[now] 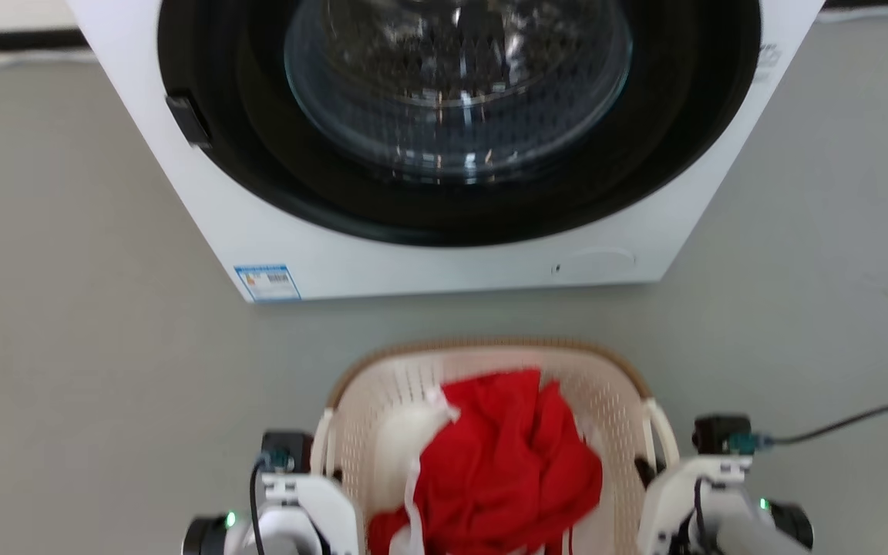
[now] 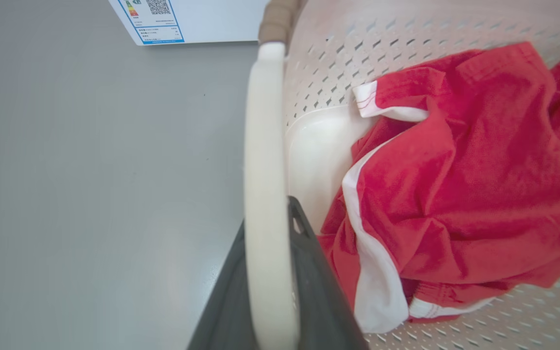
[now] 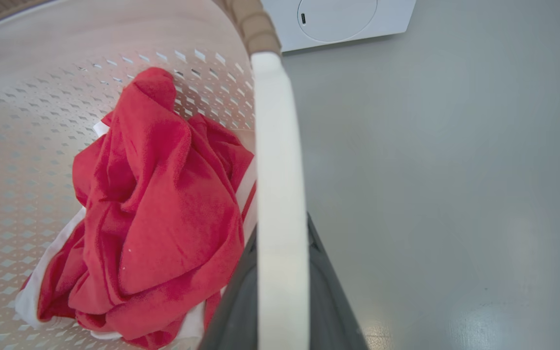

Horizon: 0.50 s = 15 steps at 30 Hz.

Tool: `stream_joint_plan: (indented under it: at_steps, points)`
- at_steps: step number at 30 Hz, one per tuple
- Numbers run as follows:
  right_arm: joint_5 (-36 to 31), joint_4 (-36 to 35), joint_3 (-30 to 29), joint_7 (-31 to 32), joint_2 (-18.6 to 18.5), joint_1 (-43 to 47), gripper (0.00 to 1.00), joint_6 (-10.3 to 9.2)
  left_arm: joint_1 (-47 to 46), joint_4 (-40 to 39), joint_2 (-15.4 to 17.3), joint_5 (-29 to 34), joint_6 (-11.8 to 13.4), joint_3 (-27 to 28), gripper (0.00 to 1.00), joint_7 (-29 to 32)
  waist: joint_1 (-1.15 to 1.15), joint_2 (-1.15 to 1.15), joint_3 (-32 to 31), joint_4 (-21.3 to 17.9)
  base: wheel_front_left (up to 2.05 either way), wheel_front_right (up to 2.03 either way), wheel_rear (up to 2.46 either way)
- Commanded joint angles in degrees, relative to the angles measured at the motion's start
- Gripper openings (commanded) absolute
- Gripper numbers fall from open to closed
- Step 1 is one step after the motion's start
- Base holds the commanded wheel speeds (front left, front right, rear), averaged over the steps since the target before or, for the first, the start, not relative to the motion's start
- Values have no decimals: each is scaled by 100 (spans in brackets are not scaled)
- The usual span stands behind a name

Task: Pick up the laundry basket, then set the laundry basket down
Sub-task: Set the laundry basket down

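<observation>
The laundry basket (image 1: 387, 389), cream and perforated with a brown rim, sits low in the head view in front of me. A crumpled red and white garment (image 1: 506, 455) lies inside it. My left gripper (image 1: 331, 472) is shut on the basket's left loop handle (image 2: 263, 146), and the white band runs between its dark fingers (image 2: 309, 272). My right gripper (image 1: 647, 472) is shut on the right loop handle (image 3: 275, 136) in the same way. Whether the basket touches the floor I cannot tell.
A white washing machine (image 1: 444, 266) with a round dark door (image 1: 455, 77) stands just beyond the basket. Grey floor (image 1: 82, 347) spreads to both sides. A dark cable (image 1: 860, 420) trails from my right wrist across the floor.
</observation>
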Motion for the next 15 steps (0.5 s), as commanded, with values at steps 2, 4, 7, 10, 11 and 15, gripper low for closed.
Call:
stream_joint_plan:
  at_steps: [2,4,7,10,11,15]
  points:
    - [-87,-68,-3,-177,-23,-398,0,10,-448,25,131,-28,80,168,0,-124,0,0,509,1,0,0,0]
    - [-140,-68,-59,-217,-23,-614,0,10,-644,34,131,-18,77,199,0,-158,0,0,766,9,0,0,0]
    - [-237,-68,-166,-286,-23,-935,0,10,-944,48,131,0,75,246,0,-191,0,0,1181,34,0,0,0]
    - [-388,-68,-306,-309,-23,-1240,0,10,-1265,48,131,29,71,283,0,-211,0,0,1610,75,0,0,0]
    - [-537,-68,-437,-310,-23,-1425,0,10,-1475,34,131,55,69,302,0,-219,0,0,1892,104,0,0,0]
    - [-800,-68,-695,-333,-23,-1678,0,10,-1770,11,131,94,66,328,0,-227,0,0,2289,155,0,0,0]
